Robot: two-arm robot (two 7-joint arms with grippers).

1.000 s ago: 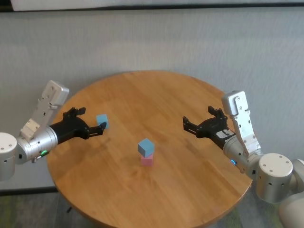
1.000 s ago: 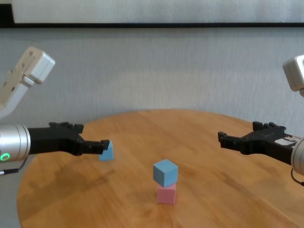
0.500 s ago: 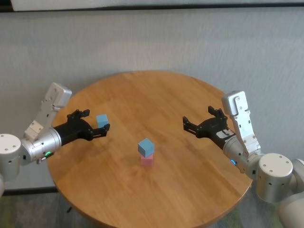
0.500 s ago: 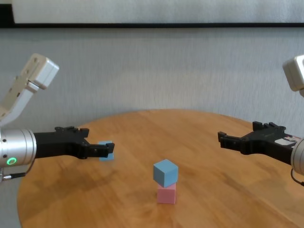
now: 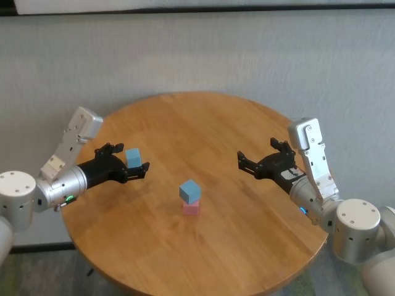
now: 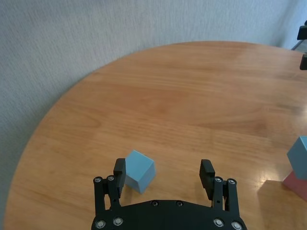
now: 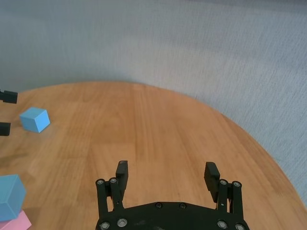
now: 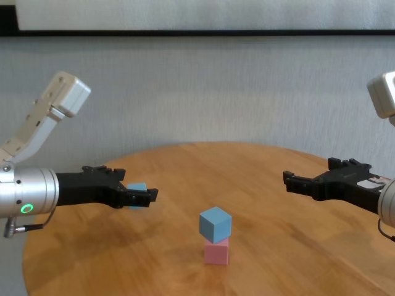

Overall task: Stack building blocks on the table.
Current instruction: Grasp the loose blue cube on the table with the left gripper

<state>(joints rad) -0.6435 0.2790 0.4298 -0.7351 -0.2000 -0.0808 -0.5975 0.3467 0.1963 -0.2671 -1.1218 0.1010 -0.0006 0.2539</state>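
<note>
A light blue cube [image 5: 189, 190] sits askew on a pale pink cube [image 5: 191, 208] near the middle of the round wooden table [image 5: 216, 123]. A second light blue cube [image 5: 132, 156] rests on the table to the left. My left gripper [image 5: 136, 159] is open near this cube. In the left wrist view the cube [image 6: 139, 170] appears between the fingers, close to one finger [image 6: 119, 172]. My right gripper [image 5: 256, 153] is open and empty, held above the table's right side, well apart from the stack.
A grey wall stands behind the table. The table's curved edge [image 8: 203, 145] runs close behind the loose cube's side. The stack also shows in the chest view [image 8: 215, 225], between both grippers.
My left gripper has moved forward and toward the middle, so its open fingers are now near the loose blue cube. The right arm and the stack have not moved.
</note>
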